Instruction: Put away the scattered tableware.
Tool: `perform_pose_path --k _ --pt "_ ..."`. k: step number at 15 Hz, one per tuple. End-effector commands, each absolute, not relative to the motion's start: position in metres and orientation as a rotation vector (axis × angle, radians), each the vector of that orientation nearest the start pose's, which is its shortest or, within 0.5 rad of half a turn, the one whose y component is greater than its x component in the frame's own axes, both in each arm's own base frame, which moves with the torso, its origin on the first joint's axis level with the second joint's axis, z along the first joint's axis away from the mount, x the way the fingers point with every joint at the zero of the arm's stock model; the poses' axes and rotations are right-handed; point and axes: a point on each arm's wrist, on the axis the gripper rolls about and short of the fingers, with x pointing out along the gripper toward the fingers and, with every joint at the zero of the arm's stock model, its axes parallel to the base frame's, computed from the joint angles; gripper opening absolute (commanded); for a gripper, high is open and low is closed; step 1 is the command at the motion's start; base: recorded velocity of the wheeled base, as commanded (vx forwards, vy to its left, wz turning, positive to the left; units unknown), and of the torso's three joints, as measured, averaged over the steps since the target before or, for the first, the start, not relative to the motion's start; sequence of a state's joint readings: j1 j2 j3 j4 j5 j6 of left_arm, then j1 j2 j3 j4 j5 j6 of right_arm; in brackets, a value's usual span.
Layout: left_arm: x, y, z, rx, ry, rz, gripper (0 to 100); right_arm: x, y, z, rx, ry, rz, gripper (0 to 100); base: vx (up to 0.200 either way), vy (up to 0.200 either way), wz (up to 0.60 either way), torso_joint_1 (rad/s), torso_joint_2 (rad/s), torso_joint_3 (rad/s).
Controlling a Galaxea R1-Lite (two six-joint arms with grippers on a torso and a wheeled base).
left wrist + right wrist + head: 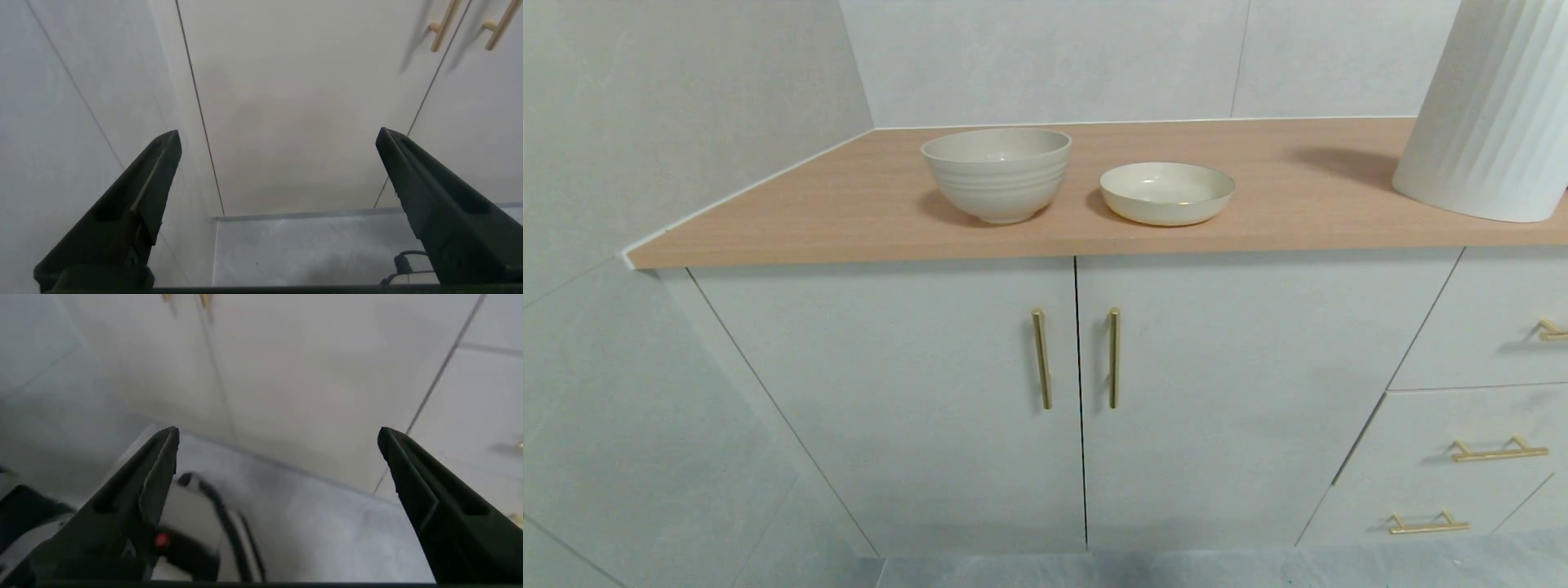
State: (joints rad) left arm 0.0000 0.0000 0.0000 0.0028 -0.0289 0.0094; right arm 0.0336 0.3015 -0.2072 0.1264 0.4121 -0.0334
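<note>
Two pieces of tableware sit on the wooden countertop [849, 204]. A deep grey-beige ribbed bowl [996, 173] stands left of a shallow cream dish [1167, 192]; a small gap separates them. My left gripper [278, 147] is open, held low in front of the cabinet's left door with nothing between its dark fingers [135, 208]. My right gripper [278, 445] is also open and empty, low near the floor before the cabinet front.
A tall white ribbed vessel [1494, 106] stands at the counter's right end. Below are two closed cabinet doors with gold handles [1042, 358] [1113, 358], and drawers [1499, 450] to the right. A tiled wall meets the counter on the left.
</note>
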Motion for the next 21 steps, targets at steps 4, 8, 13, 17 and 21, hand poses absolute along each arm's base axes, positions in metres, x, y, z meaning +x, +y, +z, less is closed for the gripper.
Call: perform_pose_path --k 4,8,13,17,21 --pt "-0.023 -0.001 0.075 0.009 0.001 -0.028 100 0.063 0.029 0.159 0.001 0.393 0.730 100 0.000 0.000 0.00 0.000 0.00 0.000" --pt "-0.023 -0.001 0.075 0.009 0.003 -0.028 100 0.116 0.057 0.164 -0.006 0.411 0.816 100 0.000 0.000 0.00 0.000 0.00 0.000" --pt "-0.023 -0.001 0.075 0.009 0.003 -0.028 100 0.181 0.104 0.166 0.002 0.329 0.897 100 0.000 0.000 0.00 0.000 0.00 0.000" --pt "-0.023 -0.001 0.075 0.009 0.003 -0.028 100 0.219 0.148 0.176 -0.013 0.270 0.955 100 0.000 0.000 0.00 0.000 0.00 0.000" --pt "-0.023 -0.001 0.075 0.009 0.003 -0.028 100 0.238 0.178 0.169 -0.032 0.284 0.894 100 0.000 0.000 0.00 0.000 0.00 0.000"
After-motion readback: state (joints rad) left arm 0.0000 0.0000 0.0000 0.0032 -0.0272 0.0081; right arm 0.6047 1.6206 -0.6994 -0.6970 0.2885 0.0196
